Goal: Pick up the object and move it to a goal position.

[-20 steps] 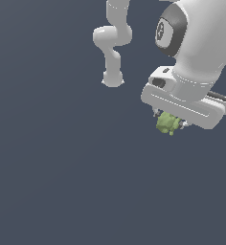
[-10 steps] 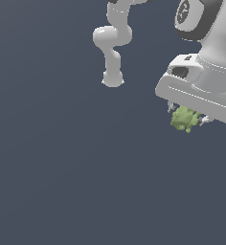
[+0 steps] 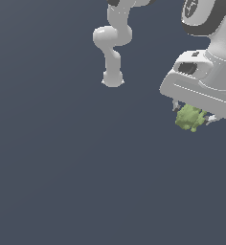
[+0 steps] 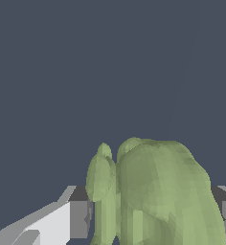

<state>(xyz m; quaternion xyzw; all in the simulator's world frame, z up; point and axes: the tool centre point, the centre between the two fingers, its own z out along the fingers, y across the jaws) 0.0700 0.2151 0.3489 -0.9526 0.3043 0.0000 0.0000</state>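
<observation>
Moved: since a second ago you see gripper [image 3: 192, 115] and object [image 3: 190, 117] shifted toward exterior view's right and slightly higher.
Exterior: object tucked under white hand, held off the dark tabletop [image 3: 62, 167].
Wrist: object [image 4: 153, 196] fills the gap, fingers [image 4: 79, 217] clamped on both its sides.

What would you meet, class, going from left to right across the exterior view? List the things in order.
Robot base and lower arm → small olive-green object, held under the gripper. The gripper's white body overlaps the object, so it gets no separate place in the order.
</observation>
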